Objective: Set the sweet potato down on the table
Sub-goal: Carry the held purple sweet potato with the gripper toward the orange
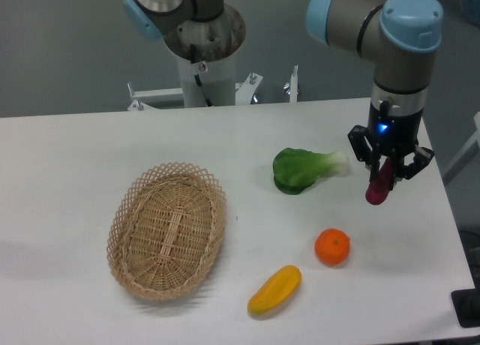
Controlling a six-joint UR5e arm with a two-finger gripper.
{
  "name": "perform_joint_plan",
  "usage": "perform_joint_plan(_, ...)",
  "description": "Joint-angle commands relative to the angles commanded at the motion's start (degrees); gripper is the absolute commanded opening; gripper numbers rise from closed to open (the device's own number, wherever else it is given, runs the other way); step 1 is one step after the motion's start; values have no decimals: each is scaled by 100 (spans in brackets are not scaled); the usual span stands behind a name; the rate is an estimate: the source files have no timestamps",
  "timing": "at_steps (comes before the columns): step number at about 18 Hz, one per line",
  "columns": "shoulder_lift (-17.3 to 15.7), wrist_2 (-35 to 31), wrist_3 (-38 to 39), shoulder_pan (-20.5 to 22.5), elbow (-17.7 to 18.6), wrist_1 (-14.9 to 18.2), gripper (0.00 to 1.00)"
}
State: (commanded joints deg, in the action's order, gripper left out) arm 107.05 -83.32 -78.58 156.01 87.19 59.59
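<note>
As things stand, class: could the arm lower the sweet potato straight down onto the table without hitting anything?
Probably yes. The gripper holds the sweet potato over bare table; the orange and the leafy green lie off to the side.

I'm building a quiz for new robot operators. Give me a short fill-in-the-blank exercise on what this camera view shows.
1. The gripper is shut on the ____, which hangs above the table.
2. The woven basket holds ____ items.
3. The round orange fruit lies between the green leafy vegetable and the ____ oblong squash.

Missing words: sweet potato; no; yellow
</note>
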Motion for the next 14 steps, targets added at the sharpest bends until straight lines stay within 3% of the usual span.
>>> perform_joint_plan(3, 0, -18, 114, -9, 254, -166, 32)
perform_joint_plan(7, 26, -114, 316, -193, 912, -957, 32)
perform_joint_plan(10, 105, -220, 868, -342, 1195, -1379, 32)
perform_joint_plan(14, 325, -220, 1720, -562, 1345, -1608, 32)
